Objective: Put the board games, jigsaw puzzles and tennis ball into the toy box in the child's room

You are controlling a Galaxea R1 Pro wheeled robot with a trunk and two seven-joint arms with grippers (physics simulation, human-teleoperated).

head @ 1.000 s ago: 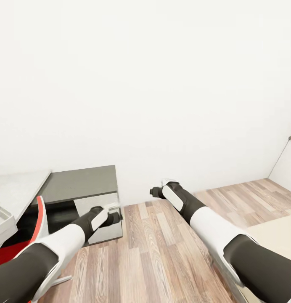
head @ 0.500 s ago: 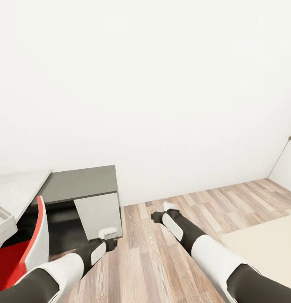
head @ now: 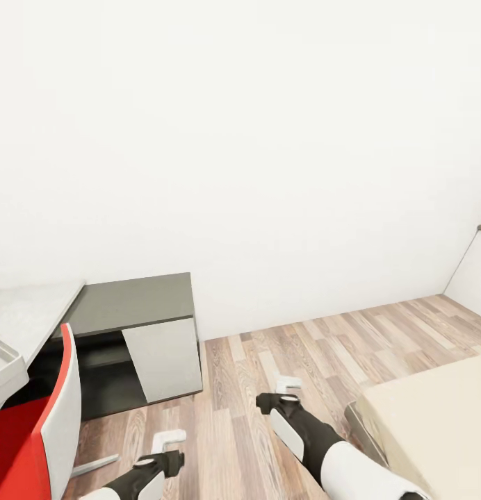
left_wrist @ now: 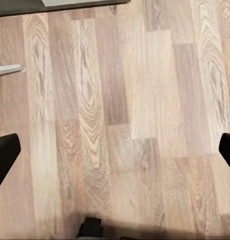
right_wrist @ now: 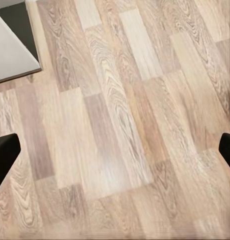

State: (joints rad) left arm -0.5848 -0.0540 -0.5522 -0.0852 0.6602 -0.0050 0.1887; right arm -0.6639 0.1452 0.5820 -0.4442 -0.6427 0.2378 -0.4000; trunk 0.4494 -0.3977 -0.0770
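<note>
Wood floor [head: 268, 375]: under both my pincers.
Left pincer [head: 168, 444]: fingers apart, empty.
Right pincer [head: 288, 389]: apart, empty.
Toy box [head: 5, 371]: on desk [head: 25, 312], far left of left pincer.
Bed [head: 435, 417]: right of right pincer.
Advice: keep arms low while driving.

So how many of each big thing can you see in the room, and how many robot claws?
Claws: 2, left claw and right claw
Chairs: 1, red chair
Cabinets: 1, dark grey cabinet
Tables: 1, table
Toy boxes: 1, toy box
Beds: 1, bed
Total: 7
</note>
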